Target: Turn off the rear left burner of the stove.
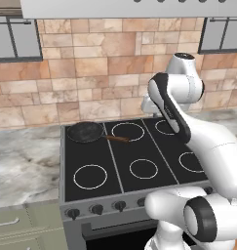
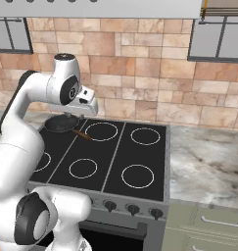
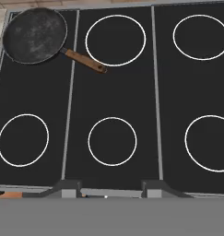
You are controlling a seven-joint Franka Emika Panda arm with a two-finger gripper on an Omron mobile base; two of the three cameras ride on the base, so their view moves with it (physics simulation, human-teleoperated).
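Hovering high over stove, pincer apart, empty; frying pan hides rear left burner, knobs way below.

Open glass below the pincer, one obstacle.
A frying pan sat far ahead-left of the pincer on the stove; its handle angled toward centre; elsewhere lay bare.

We see the stove spread beyond the gripper — black glass, five white rings. A frying pan sits far off to the fingertips' left, covering the rear left burner — its brown handle angling toward the rear middle ring.
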